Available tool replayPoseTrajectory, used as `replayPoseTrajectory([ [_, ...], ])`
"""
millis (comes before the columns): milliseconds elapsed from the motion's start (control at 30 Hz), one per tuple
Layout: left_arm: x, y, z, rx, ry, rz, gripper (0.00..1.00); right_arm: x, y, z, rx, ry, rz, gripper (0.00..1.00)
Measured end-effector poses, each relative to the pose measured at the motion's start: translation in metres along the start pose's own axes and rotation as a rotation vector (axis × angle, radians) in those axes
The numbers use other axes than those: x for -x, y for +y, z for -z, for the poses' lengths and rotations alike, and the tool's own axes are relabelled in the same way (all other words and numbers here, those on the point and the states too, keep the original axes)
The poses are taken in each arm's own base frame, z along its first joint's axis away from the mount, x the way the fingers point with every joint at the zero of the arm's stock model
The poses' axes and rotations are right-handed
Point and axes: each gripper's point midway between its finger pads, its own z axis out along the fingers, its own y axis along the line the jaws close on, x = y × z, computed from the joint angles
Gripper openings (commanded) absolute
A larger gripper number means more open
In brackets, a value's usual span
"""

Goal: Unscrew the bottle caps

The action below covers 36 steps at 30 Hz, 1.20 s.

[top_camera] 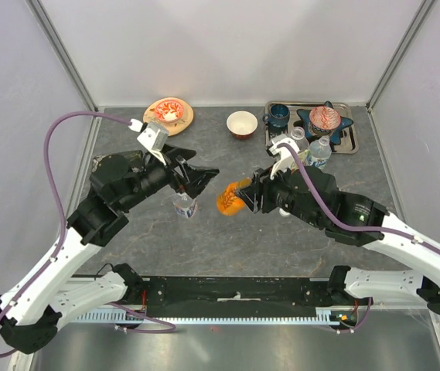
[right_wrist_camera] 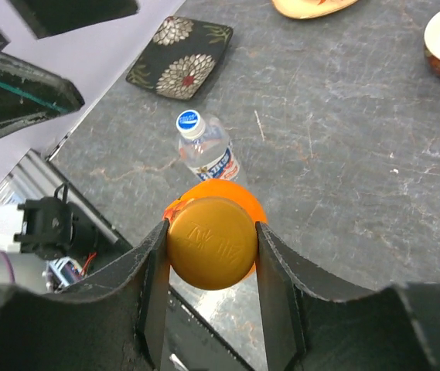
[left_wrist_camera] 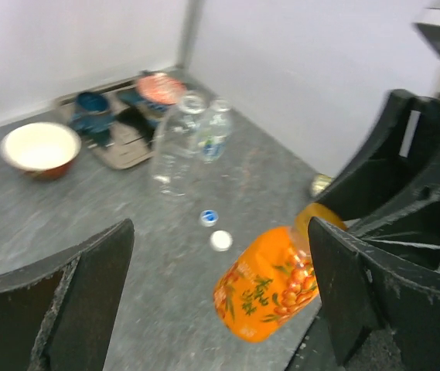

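Observation:
My right gripper (right_wrist_camera: 210, 249) is shut on the gold cap (right_wrist_camera: 209, 239) of the short orange bottle (top_camera: 228, 199) and holds it tilted above the table. The bottle's base points toward my left gripper (top_camera: 202, 184), which is open. Its fingers stand wide apart and do not touch the orange bottle (left_wrist_camera: 270, 282). A short clear bottle with a blue label and blue cap (top_camera: 185, 205) stands under the left gripper and also shows in the right wrist view (right_wrist_camera: 202, 152). The taller clear bottle (left_wrist_camera: 176, 144) and the other blue-labelled bottle (left_wrist_camera: 216, 131) stand near the tray.
A blue cap (left_wrist_camera: 209, 217) and a white cap (left_wrist_camera: 221, 240) lie loose on the table. A metal tray (top_camera: 349, 144) with cups and a star dish sits at the back right. A small bowl (top_camera: 242, 124), a wooden plate (top_camera: 168, 114) and a black flowered plate (right_wrist_camera: 179, 58) are nearby.

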Motion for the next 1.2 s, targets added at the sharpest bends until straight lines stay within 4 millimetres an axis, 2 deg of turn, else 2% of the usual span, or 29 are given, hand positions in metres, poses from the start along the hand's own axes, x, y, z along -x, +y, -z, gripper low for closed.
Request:
replayPoseTrajectory([
  [100,0.0,-0.025,-0.005,-0.194,0.021,0.012,0.99,-0.001,0.003,0.011,0.033,0.01,-0.005,0.0],
  [133,0.0,-0.039,-0.003,-0.285,0.024,0.017,0.99,0.0,0.004,0.015,0.047,0.011,-0.007,0.0],
  [167,0.001,-0.042,-0.001,-0.322,0.021,0.018,0.99,0.002,0.006,0.02,0.062,0.008,-0.012,0.0],
  [300,-0.005,-0.074,0.013,-0.568,0.044,0.026,0.99,0.017,0.017,0.041,0.144,-0.028,-0.03,0.0],
  [367,-0.011,-0.083,0.017,-0.642,0.07,0.031,0.99,0.026,0.025,0.05,0.192,-0.051,-0.038,0.0],
  [533,-0.029,-0.088,0.018,-0.724,0.13,0.045,1.0,0.041,0.043,0.058,0.281,-0.092,-0.049,0.0],
  [867,-0.036,-0.094,0.023,-0.786,0.162,0.043,0.99,0.041,0.074,0.04,0.399,-0.055,-0.043,0.0],
  [1200,-0.044,-0.098,0.033,-0.835,0.171,0.027,0.9,0.046,0.086,0.037,0.456,-0.074,-0.056,0.0],
])
